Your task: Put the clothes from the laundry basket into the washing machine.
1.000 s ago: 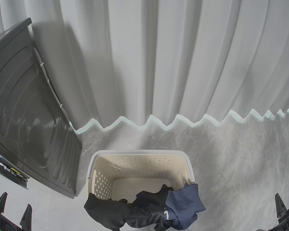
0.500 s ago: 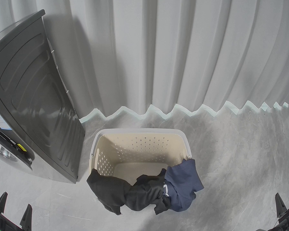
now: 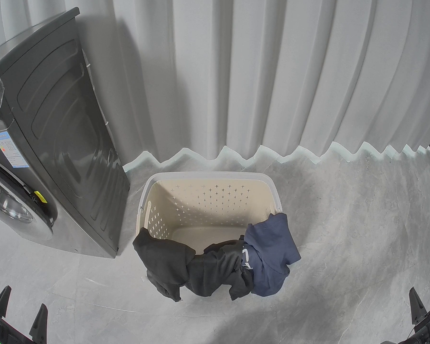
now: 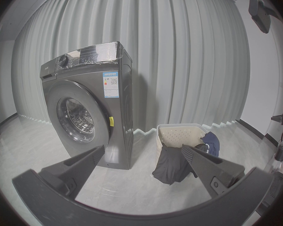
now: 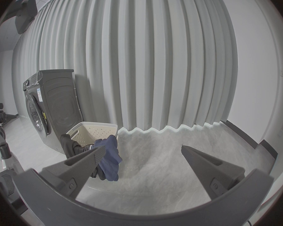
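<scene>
With my left gripper (image 3: 25,297) and right gripper (image 3: 425,281) spread empty, I reckon the clothes (image 3: 215,268) draped over the laundry basket (image 3: 205,175) near rim are limp, light, best pinched mid-bunch.

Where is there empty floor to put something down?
The floor right of the laundry basket, out to the curtain, is bare. It is tight between the basket and the washing machine, and clothes cover the basket's near rim.

Head looks down; wrists low, level; all share basket (image 3: 210,174).
</scene>
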`<state>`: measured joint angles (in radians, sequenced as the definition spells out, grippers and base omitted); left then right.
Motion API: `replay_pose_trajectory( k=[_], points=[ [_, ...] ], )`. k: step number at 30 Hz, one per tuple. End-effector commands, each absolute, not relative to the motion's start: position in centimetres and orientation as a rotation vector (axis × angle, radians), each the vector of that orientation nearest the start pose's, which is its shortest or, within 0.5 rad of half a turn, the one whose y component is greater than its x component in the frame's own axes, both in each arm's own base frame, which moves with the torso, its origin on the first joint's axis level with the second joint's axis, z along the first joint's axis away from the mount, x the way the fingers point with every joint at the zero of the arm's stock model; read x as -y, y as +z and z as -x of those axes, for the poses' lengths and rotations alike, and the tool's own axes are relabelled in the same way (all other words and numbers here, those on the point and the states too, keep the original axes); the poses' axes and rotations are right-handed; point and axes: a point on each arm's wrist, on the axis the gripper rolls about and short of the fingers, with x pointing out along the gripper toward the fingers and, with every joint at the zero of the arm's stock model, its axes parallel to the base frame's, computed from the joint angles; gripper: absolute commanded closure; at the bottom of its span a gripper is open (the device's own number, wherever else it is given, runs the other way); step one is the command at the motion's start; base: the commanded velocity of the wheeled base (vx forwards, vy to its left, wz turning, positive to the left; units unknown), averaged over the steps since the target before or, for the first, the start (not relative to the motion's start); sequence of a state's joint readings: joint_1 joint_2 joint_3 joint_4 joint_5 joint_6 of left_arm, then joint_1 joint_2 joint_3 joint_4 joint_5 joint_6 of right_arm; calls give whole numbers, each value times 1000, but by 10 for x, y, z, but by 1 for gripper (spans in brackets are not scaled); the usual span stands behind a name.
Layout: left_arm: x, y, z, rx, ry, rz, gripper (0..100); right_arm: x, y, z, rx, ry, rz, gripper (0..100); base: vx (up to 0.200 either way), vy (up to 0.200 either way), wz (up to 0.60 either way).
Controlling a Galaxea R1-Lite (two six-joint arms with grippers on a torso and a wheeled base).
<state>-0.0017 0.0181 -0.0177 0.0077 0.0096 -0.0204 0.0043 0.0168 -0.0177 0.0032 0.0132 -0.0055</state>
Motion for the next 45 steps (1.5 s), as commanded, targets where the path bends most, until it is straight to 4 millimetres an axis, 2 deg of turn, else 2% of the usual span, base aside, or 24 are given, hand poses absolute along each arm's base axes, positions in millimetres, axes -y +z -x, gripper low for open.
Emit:
replay_pose_trajectory(
  k=[1, 45],
  points=[
    [0, 75, 23, -6, 6, 21, 0, 0, 76, 23, -1, 18, 6, 0, 0, 0, 0],
    [0, 75, 23, -6, 5, 25, 0, 0, 76, 23, -1, 18, 6, 0, 0, 195, 0]
  ],
)
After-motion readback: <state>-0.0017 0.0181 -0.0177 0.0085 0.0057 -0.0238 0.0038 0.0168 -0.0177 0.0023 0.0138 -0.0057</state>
